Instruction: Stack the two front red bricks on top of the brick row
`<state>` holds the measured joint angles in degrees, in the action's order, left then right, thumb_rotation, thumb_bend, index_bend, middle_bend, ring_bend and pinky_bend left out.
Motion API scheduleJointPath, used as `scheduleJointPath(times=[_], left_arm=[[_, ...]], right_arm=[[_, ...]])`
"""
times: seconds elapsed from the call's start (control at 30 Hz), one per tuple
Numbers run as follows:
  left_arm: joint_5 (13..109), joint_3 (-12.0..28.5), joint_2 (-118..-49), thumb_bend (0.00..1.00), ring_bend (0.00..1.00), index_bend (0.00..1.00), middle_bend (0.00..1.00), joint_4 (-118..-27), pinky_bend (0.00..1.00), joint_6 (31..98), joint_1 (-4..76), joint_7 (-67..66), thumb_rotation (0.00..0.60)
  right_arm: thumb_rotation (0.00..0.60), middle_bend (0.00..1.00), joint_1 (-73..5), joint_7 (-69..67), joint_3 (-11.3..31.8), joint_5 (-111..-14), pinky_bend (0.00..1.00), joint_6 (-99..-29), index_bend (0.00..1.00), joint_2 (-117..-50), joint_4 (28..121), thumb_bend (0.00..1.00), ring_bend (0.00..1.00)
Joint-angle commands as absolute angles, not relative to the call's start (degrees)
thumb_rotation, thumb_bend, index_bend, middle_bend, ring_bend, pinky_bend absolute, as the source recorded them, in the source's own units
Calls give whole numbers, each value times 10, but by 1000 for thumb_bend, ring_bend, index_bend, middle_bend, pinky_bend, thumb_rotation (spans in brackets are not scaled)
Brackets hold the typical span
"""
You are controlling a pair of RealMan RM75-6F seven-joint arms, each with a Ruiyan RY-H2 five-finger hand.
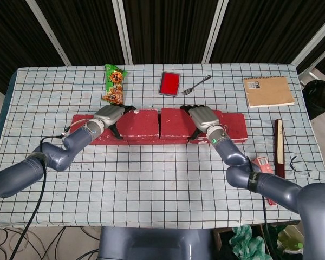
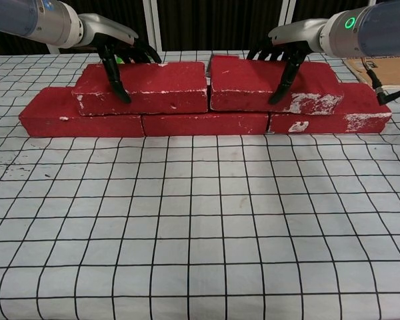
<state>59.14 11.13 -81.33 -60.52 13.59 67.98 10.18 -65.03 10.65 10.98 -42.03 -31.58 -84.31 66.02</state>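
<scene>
Left robot hand [image 2: 117,50] grips the left upper brick [image 2: 147,87]. Right robot hand [image 2: 287,48] grips the right upper brick [image 2: 253,83]. Both sit on the 3-brick row [image 2: 203,123].

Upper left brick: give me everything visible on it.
The upper left brick is a red rectangular block, rough-looking with white scuffs along its edges and front face. It lies flat and level on top of the bottom brick row, bridging a seam below. Its right end sits close against the upper right brick. The left hand grips its left part, fingers draped over the top, one finger running down the front face.
</scene>
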Motion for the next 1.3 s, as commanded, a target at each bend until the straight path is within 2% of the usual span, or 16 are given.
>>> scheduleJointPath(times=[0.03,0.87,1.3], left_arm=[[591,112,-812,125,41,157,156,-607,68,136,680,103,600],[596,103,-811,120,7,154,142,-606,51,134,687,100,600],[595,100,-812,82,0,148,130,-603,37,133,689,101,600]], right_arm=[[600,219,-650,107,110,-419,189,-316,214,-844,660,50,208],[600,202,-652,116,106,-408,189,-320,208,-846,658,48,201],[600,183,-654,120,104,-404,188,-318,179,-844,661,42,143]])
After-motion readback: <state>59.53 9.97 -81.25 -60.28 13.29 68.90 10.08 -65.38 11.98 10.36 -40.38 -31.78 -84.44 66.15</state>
